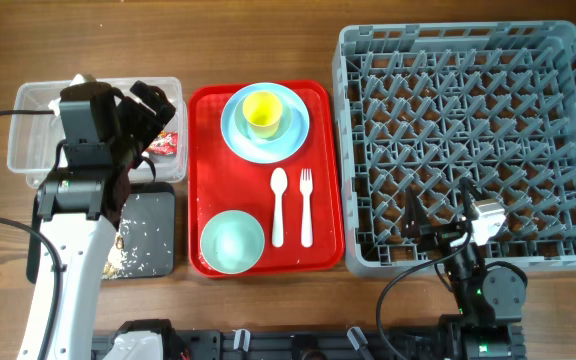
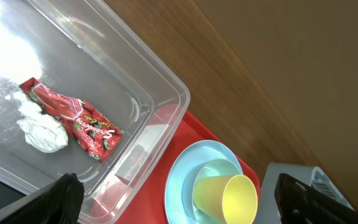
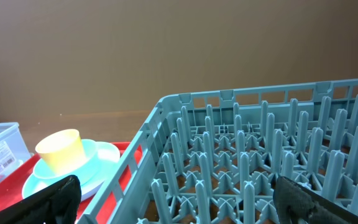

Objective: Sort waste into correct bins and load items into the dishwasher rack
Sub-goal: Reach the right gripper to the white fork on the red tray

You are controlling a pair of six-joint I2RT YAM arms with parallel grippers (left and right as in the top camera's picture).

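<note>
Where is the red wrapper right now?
In the left wrist view, the red wrapper lies inside the clear tub, against the white tissue, left of the red tray.

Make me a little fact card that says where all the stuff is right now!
clear tub: red wrapper and white tissue inside
black tray: scattered crumbs
red tray: plate with small bowl and yellow cup stacked on it, mint bowl, spoon, fork
rack: no dishes yet
left claw: open, above clear tub
right claw: open, at rack's near edge
</note>
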